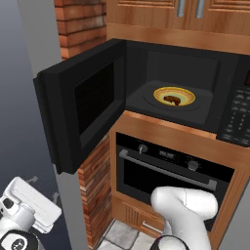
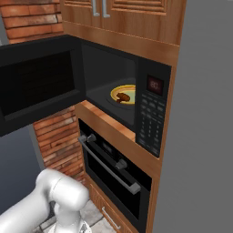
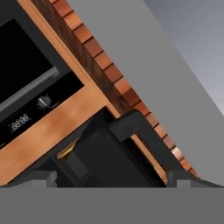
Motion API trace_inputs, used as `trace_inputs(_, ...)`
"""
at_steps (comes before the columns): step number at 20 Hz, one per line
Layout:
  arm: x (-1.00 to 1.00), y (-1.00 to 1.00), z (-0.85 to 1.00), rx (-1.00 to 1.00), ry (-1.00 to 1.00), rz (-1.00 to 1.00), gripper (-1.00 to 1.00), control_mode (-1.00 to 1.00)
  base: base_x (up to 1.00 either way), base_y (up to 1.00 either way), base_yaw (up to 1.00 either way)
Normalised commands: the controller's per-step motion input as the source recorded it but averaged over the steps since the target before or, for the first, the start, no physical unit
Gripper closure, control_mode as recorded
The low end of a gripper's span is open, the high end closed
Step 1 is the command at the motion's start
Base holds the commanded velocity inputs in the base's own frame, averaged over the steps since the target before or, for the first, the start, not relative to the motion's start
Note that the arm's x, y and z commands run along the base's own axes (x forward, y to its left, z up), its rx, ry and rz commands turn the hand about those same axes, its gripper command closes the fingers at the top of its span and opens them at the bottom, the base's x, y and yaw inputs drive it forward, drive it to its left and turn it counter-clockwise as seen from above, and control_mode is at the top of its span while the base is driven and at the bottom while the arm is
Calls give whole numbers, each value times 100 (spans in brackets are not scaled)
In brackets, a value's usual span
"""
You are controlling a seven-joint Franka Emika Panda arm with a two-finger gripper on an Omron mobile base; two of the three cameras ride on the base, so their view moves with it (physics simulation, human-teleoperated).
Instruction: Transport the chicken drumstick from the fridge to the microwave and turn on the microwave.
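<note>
A tall, smooth grey panel point(image 2: 200, 113) was seen flanking the wooden cabinetry point(image 1: 195, 139), whose warm, grained boards framed the appliances, with a column of rough red-orange brick point(image 1: 93, 180) set beside them. The microwave point(image 1: 171, 83), a black boxy unit, was seen with its door point(image 1: 80, 105) swung fully open to the side, the door's dark window showing a fine mesh; a button keypad point(image 2: 150, 123) and a small red display point(image 2: 155, 84) were set on its front. Below it, the black oven point(image 2: 113, 175) was fitted with a straight silver bar handle point(image 2: 109, 166) and round knobs. Inside the microwave's cavity a round yellow plate point(image 1: 174, 95) with a darker rim was laid flat on the floor, and the chicken drumstick point(image 1: 172, 100), a small lumpy brown piece, was rested on that plate. The claw point(image 3: 113, 177) was seen in the hand view with its two dark fingertips point(image 3: 43, 178) spread wide apart, released and holding nothing, touching nothing that could be made out. The microwave and the drumstick were placed well apart from the claw, above and beyond it, with the open door between them; the oven's knob and clock panel were seen off to the claw's side.
</note>
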Motion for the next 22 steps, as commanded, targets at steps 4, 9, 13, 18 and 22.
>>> trace_inputs(4, 51, 22, -31, -7, -23, -7, -100, -100, 0, 0, 0)
trace_inputs(9, 47, 40, -43, -6, -19, -8, -100, -100, 0, 0, 0)
trace_inputs(13, 43, 31, -23, -3, -22, -14, -100, -100, 0, 0, 0)
trace_inputs(18, 42, 6, -1, 0, -23, -21, -100, -100, 0, 0, 0)
trace_inputs(22, 43, 4, -1, 0, -24, -25, -100, -100, 0, 0, 0)
